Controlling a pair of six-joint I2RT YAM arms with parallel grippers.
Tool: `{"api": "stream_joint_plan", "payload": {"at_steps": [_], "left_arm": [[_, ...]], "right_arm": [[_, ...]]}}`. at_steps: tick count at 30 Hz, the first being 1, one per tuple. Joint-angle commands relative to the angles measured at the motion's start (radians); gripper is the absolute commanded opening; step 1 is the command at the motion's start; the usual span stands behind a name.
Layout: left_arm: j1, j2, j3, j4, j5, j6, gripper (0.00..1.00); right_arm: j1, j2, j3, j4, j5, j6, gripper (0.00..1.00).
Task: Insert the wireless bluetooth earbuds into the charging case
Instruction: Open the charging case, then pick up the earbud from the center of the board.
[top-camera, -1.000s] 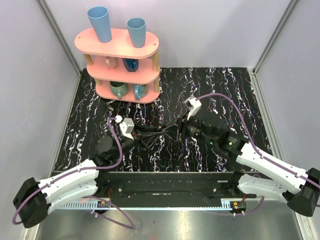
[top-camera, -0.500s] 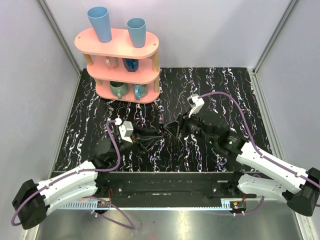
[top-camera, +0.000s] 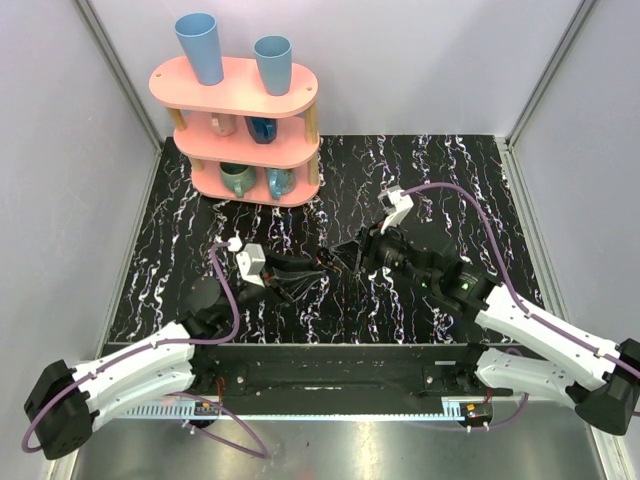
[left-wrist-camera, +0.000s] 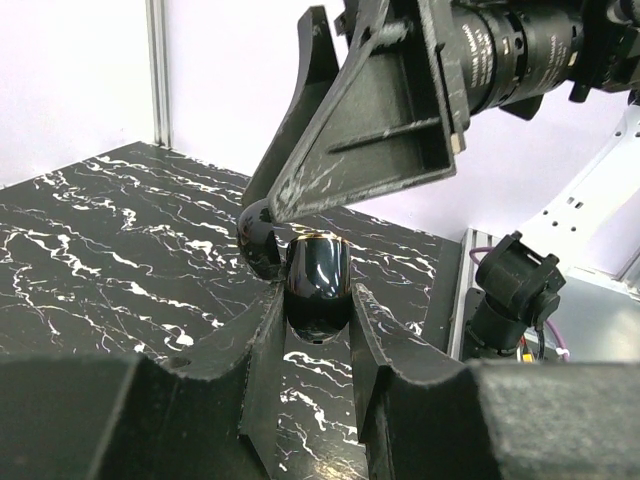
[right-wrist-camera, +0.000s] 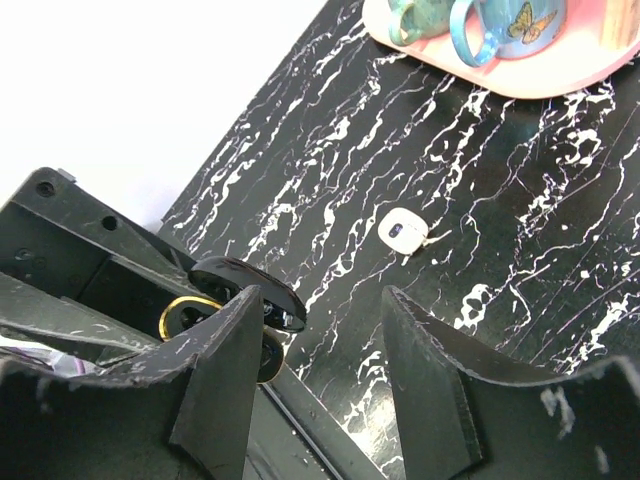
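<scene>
The charging case (left-wrist-camera: 318, 285), glossy black, is pinched between the fingers of my left gripper (left-wrist-camera: 316, 300), a little above the marbled table. In the right wrist view its lid (right-wrist-camera: 262, 292) stands raised off a gold-rimmed base (right-wrist-camera: 180, 316). My right gripper (right-wrist-camera: 320, 300) is open. Its left finger (right-wrist-camera: 215, 360) sits against the lid's edge, and the same finger (left-wrist-camera: 350, 140) hangs over the case in the left wrist view. One cream-white earbud (right-wrist-camera: 402, 232) lies on the table beyond the right fingers. In the top view the two grippers (top-camera: 325, 265) meet at mid-table.
A pink tiered shelf (top-camera: 240, 120) with mugs and two blue cups stands at the back left, and its lowest tier (right-wrist-camera: 520, 75) shows in the right wrist view. Pale walls close in the table's sides and back. A black rail (top-camera: 330, 365) runs along the near edge.
My right gripper's jaws have spread wider and it has shifted slightly. The left gripper has drawn back a little to the left, still holding the case.
</scene>
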Motion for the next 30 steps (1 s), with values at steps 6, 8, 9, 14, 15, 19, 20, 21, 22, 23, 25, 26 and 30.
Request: {"api": "stream_joint_plan", "payload": {"at_steps": [6,8,9,14,15,19,20,21,22,23,25,26,30], "left_arm": [[-0.009,-0.034,-0.043,0.064,-0.100,0.068,0.00],[-0.008,-0.046,-0.047,0.062,-0.108,0.077,0.00],[-0.006,-0.051,-0.047,0.057,-0.111,0.080,0.00],[-0.003,-0.096,-0.048,0.030,-0.113,0.100,0.00],[-0.002,-0.103,-0.045,0.019,-0.117,0.105,0.00],[0.000,-0.145,-0.045,-0.022,-0.124,0.118,0.00],[0.000,-0.151,-0.043,-0.034,-0.125,0.118,0.00],[0.000,-0.157,-0.043,-0.041,-0.128,0.118,0.00],[0.000,-0.168,-0.043,-0.045,-0.130,0.120,0.00],[0.000,-0.174,-0.047,-0.048,-0.133,0.121,0.00],[0.000,-0.178,-0.048,-0.048,-0.140,0.123,0.00],[-0.002,-0.178,-0.048,-0.050,-0.140,0.123,0.00],[0.000,-0.168,-0.047,-0.048,-0.134,0.121,0.00]], "right_arm": [[-0.010,-0.098,0.058,-0.044,0.090,0.003,0.59],[-0.015,-0.080,0.064,-0.095,0.210,0.036,0.59],[-0.020,-0.069,0.069,-0.147,0.240,0.063,0.59],[-0.169,0.029,0.034,-0.250,0.201,0.201,0.58],[-0.182,0.043,0.008,-0.258,0.185,0.245,0.57],[-0.199,0.121,-0.028,-0.295,0.141,0.312,0.53],[-0.201,0.152,-0.040,-0.301,0.128,0.319,0.51],[-0.201,0.169,-0.045,-0.316,0.122,0.332,0.50],[-0.199,0.182,-0.051,-0.318,0.110,0.338,0.50],[-0.201,0.210,-0.068,-0.310,0.080,0.336,0.49],[-0.201,0.247,-0.072,-0.302,0.059,0.332,0.48],[-0.199,0.280,-0.074,-0.299,0.050,0.332,0.47],[-0.201,0.340,-0.066,-0.289,0.046,0.330,0.44]]}}
